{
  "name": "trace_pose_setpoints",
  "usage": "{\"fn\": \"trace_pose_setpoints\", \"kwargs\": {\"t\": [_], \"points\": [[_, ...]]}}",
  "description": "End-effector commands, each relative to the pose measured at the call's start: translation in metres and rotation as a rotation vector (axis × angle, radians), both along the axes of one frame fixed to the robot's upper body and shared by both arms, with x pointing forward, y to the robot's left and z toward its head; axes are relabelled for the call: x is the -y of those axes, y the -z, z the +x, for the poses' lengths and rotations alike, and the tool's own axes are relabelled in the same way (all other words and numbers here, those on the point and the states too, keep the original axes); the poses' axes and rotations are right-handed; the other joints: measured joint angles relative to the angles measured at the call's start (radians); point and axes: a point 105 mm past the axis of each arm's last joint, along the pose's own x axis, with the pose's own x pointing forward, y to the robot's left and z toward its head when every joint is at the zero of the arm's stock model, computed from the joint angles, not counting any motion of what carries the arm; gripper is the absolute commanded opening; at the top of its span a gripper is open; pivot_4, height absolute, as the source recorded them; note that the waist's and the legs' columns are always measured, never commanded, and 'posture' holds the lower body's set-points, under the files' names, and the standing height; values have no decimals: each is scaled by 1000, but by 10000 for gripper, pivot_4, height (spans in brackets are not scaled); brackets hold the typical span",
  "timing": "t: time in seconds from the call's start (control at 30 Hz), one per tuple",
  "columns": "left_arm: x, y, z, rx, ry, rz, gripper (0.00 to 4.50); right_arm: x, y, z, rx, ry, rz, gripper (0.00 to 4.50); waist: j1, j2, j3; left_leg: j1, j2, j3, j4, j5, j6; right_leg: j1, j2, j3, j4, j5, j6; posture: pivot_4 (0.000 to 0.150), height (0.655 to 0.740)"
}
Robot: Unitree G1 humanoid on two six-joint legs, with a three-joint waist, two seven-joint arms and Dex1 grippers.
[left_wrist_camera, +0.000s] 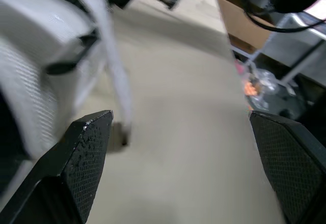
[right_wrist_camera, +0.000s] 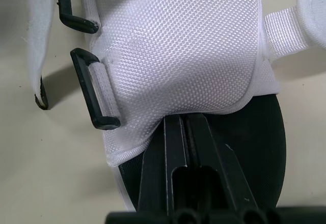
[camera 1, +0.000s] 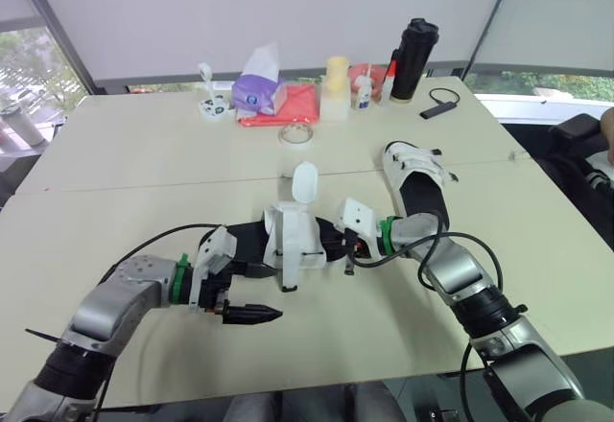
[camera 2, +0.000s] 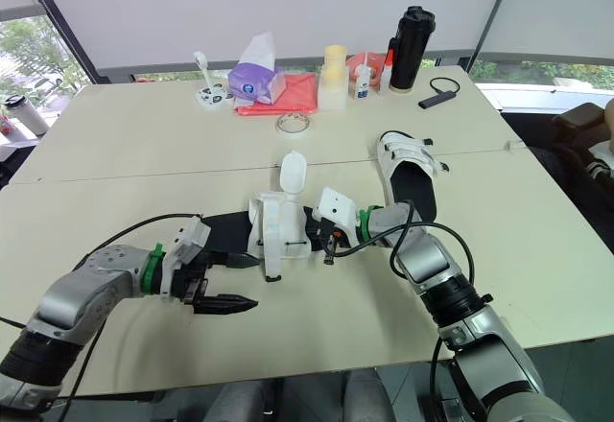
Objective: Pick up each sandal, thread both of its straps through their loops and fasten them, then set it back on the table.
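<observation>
The near sandal [camera 1: 293, 235], with a white mesh upper and a black sole, lies at the table's middle with one strap [camera 1: 304, 182] standing up loose. My right gripper [right_wrist_camera: 183, 122] is shut on it, its fingers lying over the black footbed with the tips under the upper's edge. Two black loops [right_wrist_camera: 94, 89] sit empty on the upper's side, and a free strap end [right_wrist_camera: 39, 56] hangs beside them. My left gripper [camera 1: 251, 315] hovers open just in front of the sandal, holding nothing. The second sandal [camera 1: 417, 177] lies flat further right.
Along the table's far edge [camera 1: 144, 101] stand a purple tissue box [camera 1: 257, 91], a red cloth [camera 1: 299, 105], a yellow-capped bottle [camera 1: 335, 86], a black flask [camera 1: 411, 58] and a tape roll [camera 1: 297, 134]. A person's hand [camera 1: 606, 139] shows at the right edge.
</observation>
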Motion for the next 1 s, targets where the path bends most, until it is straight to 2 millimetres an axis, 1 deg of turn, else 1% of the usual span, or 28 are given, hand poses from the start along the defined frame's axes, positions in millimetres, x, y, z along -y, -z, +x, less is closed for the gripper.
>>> {"fn": "trace_pose_setpoints", "kwargs": {"t": [0.03,0.13,0.4,0.6,0.83,1.0], "points": [[5,-3,9,78,-22,5,44363,6,15,-1,-41,26,-49,0,0,0,0,0,0,0,0,0,0,0,0,0,0,0,0,1500,7400],[11,-4,11,71,-23,-17,44363,6,16,-1,-41,27,-50,0,1,0,0,0,0,0,0,0,0,0,0,0,0,0,0,1500,7400],[30,1,8,10,25,-46,44363,6,15,0,-40,30,-47,0,1,0,0,0,0,0,0,0,0,0,0,0,0,0,0,1500,7400],[38,-1,12,-19,3,-94,44363,6,15,-1,-42,32,-47,0,2,0,0,0,0,0,0,0,0,0,0,0,0,0,0,1500,7400],[39,-13,18,-59,-48,-161,44363,7,16,-2,-44,33,-49,0,2,0,0,0,0,0,0,0,0,0,0,0,0,0,0,1500,7400],[36,-15,18,-88,-68,-169,44363,6,16,-2,-45,33,-50,0,2,0,0,0,0,0,0,0,0,0,0,0,0,0,0,1500,7400]]}}
